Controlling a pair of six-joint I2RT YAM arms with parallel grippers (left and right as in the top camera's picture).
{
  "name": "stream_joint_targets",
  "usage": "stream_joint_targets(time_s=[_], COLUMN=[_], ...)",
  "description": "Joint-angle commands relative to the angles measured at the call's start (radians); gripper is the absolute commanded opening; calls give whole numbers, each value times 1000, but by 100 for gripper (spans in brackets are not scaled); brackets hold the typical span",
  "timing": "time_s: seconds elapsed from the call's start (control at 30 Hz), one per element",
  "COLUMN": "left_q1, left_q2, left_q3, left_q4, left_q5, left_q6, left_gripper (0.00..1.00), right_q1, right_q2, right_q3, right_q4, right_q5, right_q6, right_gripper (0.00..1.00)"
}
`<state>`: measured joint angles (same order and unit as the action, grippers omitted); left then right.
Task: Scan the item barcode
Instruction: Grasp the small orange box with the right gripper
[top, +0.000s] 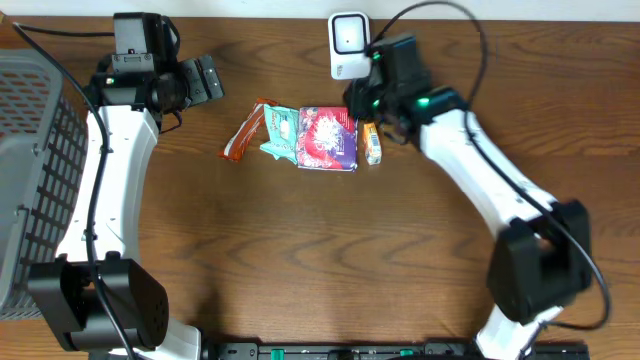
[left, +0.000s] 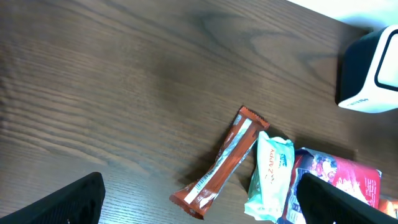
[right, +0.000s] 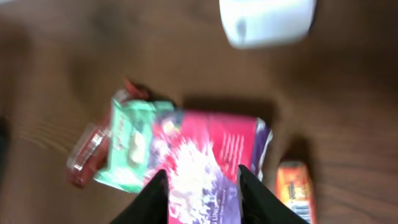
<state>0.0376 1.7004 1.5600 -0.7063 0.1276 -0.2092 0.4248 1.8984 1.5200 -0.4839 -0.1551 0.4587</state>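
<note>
Overhead is evenly lit and sharp but for the motion-blurred right arm, with a soft sheen on the table (top: 300, 250). The left wrist view is crisp, with a blown-out white strip at 1 o'clock and a bright scanner (left: 373, 74) at 3 o'clock. The right wrist view is blurred throughout. There the scanner at 12 o'clock is washed out, the pouch (right: 211, 149) print is unreadable with dark shadow above it, and the 9 o'clock edge is dim.

Grey wire-mesh basket (top: 55, 150) standing at the 9 o'clock edge of the brown wood-grain table (top: 300, 250), a black strip (top: 330, 351) running along the 6 o'clock edge, a pale band (top: 560, 8) showing at 12 o'clock.
</note>
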Motion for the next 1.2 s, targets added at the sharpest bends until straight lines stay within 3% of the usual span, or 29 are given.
stream_joint_targets(time_s=[0.0,0.17,0.3,1.17], left_q1=[2,2,2,2], left_q2=[9,9,9,9], left_q3=[-2,-2,-2,-2], left_q4=[-1,-1,-1,-1], left_q5=[-8,-8,-8,-8], left_q6=[5,5,5,5], left_gripper=[98,98,98,98], right_q1=[16,14,15,-14], right_q2=[8,19,46,118], right_q3=[3,3,0,-29], right_q4=[-29,-113,-139,-144], right_q5=[14,69,78,149], right_q6=[5,4,5,8], right_gripper=[20,15,1,1])
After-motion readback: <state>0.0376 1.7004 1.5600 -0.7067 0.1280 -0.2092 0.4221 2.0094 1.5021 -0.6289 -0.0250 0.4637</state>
